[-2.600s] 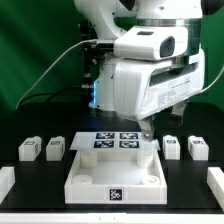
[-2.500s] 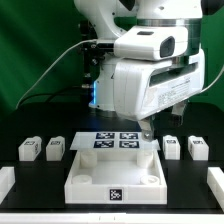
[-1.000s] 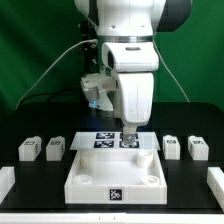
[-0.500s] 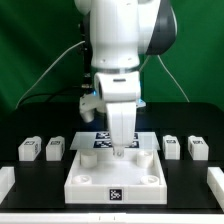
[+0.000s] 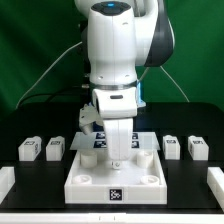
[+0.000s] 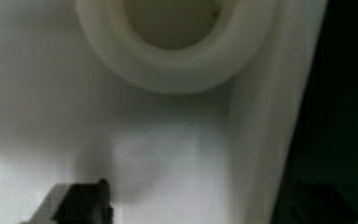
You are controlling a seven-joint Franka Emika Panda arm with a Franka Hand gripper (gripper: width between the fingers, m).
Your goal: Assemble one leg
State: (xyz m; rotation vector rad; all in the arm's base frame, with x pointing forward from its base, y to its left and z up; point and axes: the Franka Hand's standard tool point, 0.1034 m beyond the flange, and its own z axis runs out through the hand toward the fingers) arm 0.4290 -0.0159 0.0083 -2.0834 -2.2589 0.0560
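White plastic legs point(image 5: 53, 148) are lying on the tabletop point(image 5: 30, 168) beside the square panel point(image 5: 115, 172), while the hand point(image 5: 120, 160) is down at that panel, open, holding nothing.

At panel: the gripper point(image 5: 119, 160) is down at the white panel point(image 5: 115, 183).
Sides: leg point(image 5: 54, 149) pairs flank the panel on both sides.

The white arm hangs straight down, its pincer point(image 5: 120, 165) low with dark fingertips point(image 6: 78, 203) spread apart.
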